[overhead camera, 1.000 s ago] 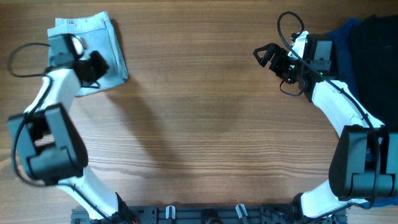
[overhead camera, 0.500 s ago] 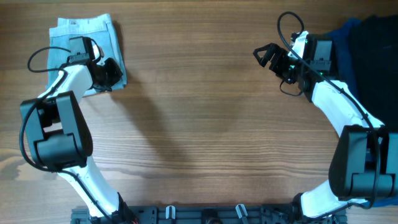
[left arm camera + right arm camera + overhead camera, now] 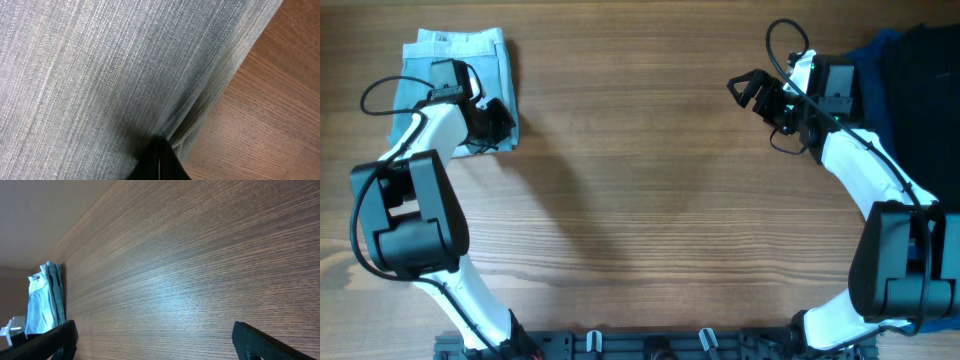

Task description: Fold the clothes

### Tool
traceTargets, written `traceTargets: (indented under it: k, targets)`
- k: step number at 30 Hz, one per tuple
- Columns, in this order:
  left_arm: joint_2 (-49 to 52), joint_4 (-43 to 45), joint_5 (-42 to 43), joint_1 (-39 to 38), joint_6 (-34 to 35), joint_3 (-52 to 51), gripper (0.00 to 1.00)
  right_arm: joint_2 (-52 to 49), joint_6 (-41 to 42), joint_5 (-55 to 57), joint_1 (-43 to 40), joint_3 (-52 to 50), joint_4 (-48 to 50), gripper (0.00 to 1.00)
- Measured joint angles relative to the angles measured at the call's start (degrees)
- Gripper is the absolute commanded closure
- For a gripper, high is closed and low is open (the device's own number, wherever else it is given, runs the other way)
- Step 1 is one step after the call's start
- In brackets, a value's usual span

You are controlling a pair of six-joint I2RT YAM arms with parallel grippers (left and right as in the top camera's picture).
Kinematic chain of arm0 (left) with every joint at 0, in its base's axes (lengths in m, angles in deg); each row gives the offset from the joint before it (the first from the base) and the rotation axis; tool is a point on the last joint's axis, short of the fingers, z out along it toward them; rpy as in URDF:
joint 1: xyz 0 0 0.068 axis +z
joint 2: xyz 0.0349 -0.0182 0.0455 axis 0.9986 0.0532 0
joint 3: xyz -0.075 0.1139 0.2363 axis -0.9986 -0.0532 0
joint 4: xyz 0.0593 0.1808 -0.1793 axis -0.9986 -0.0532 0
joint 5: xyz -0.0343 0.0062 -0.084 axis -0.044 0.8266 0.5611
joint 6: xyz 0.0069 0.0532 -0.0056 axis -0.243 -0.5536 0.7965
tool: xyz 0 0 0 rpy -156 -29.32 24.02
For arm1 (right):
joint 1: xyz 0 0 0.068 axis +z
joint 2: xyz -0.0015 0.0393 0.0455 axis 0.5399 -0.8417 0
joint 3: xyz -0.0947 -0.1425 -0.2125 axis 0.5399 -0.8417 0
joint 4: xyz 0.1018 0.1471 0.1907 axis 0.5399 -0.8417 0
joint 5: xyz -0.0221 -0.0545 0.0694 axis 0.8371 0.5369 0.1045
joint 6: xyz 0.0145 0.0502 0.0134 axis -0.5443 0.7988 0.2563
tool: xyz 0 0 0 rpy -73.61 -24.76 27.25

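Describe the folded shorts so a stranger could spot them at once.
Look to the far left corner of the wooden table. There lies a folded pair of light blue denim shorts, under the left tool. It is the only pale garment; the dark garments lie far right.

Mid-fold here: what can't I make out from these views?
- The left gripper: left wrist shows only a dark tip; whether it pinches the denim shorts is unclear.
- The dark garments: overhead, cut off at the right edge, right arm over them.
- Shorts' folds: right wrist, too small.
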Motion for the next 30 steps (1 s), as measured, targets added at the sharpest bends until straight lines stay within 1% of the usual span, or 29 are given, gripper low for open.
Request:
traceTargets:
  k: [1,3,5,6,7,8,9,10,13,30]
  targets:
    - [-0.6,-0.4,0.0,0.0,0.0,-0.2,0.95,0.0,0.0,0.0,0.0,0.0,0.0,0.01]
    - [-3.4,-1.3,0.0,0.0,0.2,-1.1,0.91,0.0,0.0,0.0,0.0,0.0,0.0,0.01]
    - [-10.2,-1.7,0.0,-0.5,1.3,-1.5,0.89,0.0,0.0,0.0,0.0,0.0,0.0,0.01]
    - [-14.3,-1.5,0.0,-1.1,1.8,-1.5,0.83,0.0,0.0,0.0,0.0,0.0,0.0,0.01]
    - [-17.8,-1.4,0.0,-1.7,2.3,-1.5,0.72,0.0,0.0,0.0,0.0,0.0,0.0,0.01]
    - [-21.6,-1.2,0.0,-2.6,3.1,-1.5,0.66,0.0,0.0,0.0,0.0,0.0,0.0,0.01]
    - [-24.3,-0.7,0.0,-3.5,3.6,-1.4,0.54,0.0,0.0,0.0,0.0,0.0,0.0,0.01]
    - [-26.7,-0.2,0.1,-4.6,4.1,-1.3,0.0,0.0,0.0,0.0,0.0,0.0,0.0,0.01]
    - [-27.4,-0.1,0.2,-6.1,4.5,-1.2,0.0,0.0,0.0,0.0,0.0,0.0,0.0,0.01]
    - [-26.3,-0.4,0.2,-6.1,4.9,-1.2,0.0,0.0,0.0,0.0,0.0,0.0,0.0,0.01]
